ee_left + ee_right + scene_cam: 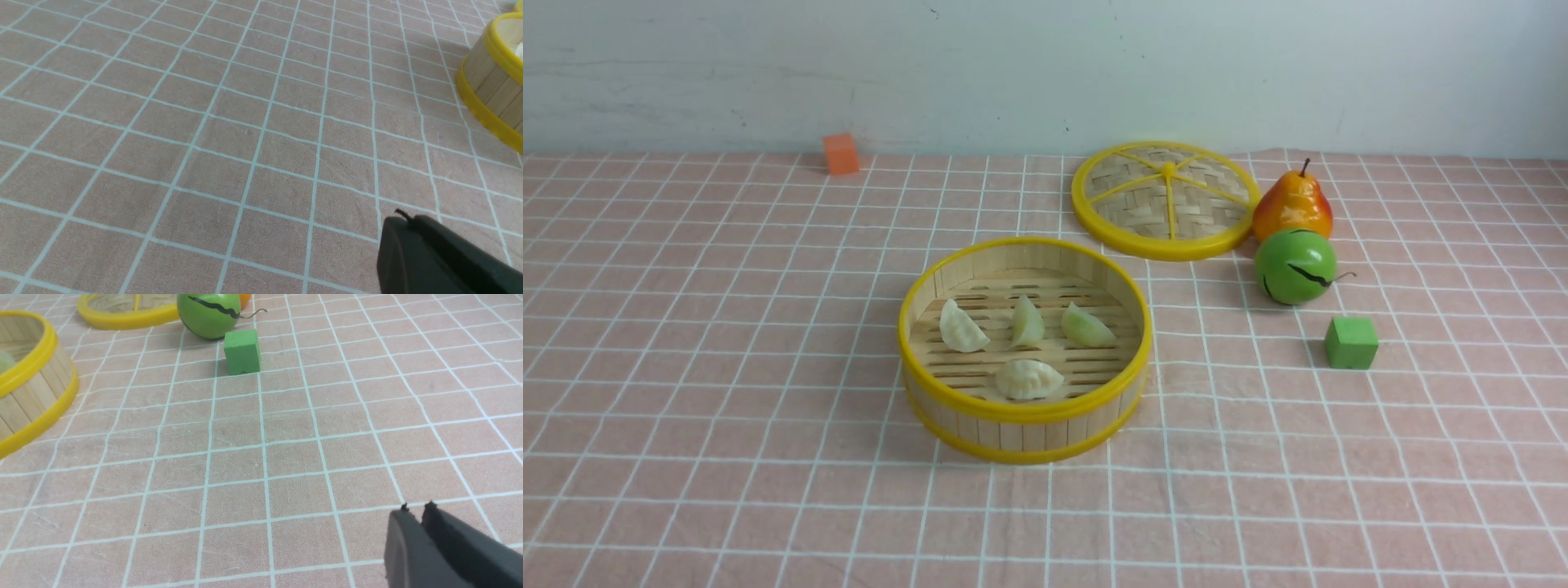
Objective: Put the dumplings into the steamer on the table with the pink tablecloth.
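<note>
A desk covered in pale pink cloth with a white grid [727,457] is standing against a plain, scuffed, whitish wall [980,73]. Small orange [841,154] and green cubes [1352,343] are sharing it with bamboo ware, suggesting a robot test area; the wider room is not showing.

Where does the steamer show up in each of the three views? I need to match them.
Front view: steamer, centre of the picture, seen whole.
Left wrist view: cut off at the picture's right edge, upper part.
Right wrist view: cut off at the picture's left edge, upper part.
Shared landmark: the white-gridded pink tablecloth.
</note>
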Motion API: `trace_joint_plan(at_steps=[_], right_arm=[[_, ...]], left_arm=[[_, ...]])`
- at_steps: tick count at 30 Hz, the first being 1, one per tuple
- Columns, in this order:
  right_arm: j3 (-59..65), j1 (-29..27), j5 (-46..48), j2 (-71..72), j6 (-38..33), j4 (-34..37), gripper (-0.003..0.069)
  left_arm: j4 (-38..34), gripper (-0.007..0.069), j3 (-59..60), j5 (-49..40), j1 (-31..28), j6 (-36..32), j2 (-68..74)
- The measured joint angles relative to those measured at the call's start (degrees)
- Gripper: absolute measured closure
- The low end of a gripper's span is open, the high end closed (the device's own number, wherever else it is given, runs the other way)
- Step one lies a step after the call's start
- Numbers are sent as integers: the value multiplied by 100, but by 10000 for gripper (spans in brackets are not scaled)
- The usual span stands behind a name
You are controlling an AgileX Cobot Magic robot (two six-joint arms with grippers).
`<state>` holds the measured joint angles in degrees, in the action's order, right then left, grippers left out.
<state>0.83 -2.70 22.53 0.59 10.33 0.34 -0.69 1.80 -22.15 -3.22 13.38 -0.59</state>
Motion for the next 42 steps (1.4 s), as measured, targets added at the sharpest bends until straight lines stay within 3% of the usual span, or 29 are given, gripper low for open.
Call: trace_joint_plan(at_steps=[42], right_arm=[[0,0,0,0,-2,0,550]], left_arm=[[-5,615,0,0,0,0,0]])
